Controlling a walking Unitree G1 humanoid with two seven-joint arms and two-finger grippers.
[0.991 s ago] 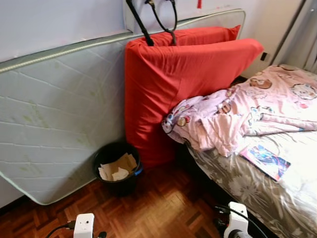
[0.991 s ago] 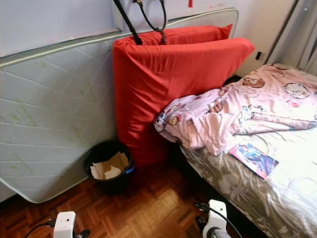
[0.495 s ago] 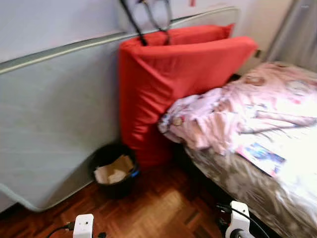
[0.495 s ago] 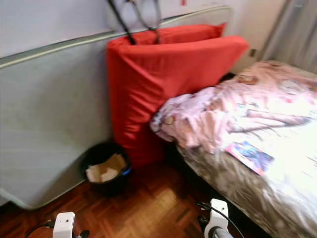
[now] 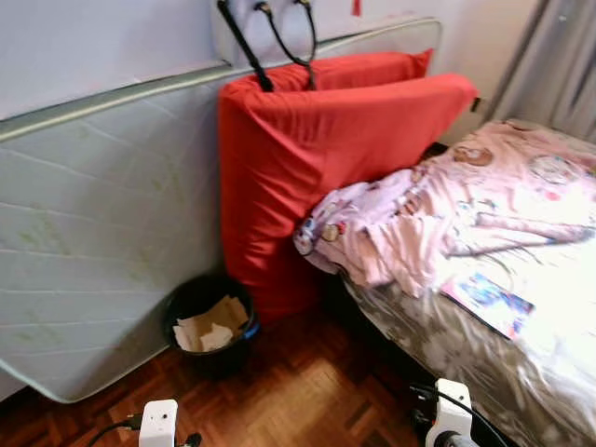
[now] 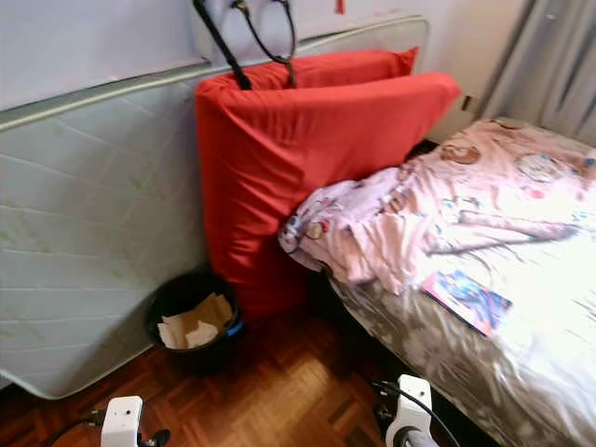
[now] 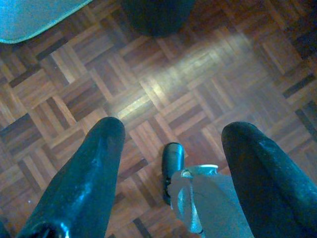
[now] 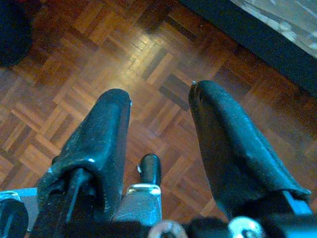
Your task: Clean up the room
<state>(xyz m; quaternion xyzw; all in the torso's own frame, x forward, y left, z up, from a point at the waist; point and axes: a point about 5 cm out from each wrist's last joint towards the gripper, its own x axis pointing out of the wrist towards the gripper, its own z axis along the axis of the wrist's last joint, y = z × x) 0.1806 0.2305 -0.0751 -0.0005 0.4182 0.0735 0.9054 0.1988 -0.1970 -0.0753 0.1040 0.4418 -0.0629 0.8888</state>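
hanging idle over parquet floor (image 7: pixel 163 89), left gripper (image 7: pixel 171 163) and right gripper (image 8: pixel 158 144), fingers spread, empty

Bin (image 5: pixel 210 321) left of bed (image 5: pixel 484 363), cushion (image 5: pixel 317 168) behind, mattress (image 5: pixel 102 223) w/ wall

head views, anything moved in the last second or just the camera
Just the camera: the whole picture slid slightly, so the robot turned or stepped. The black bin, red cushions, pink blanket and booklet lie as before. Both pincers, left pincer and right pincer, stay open and empty above the floor.
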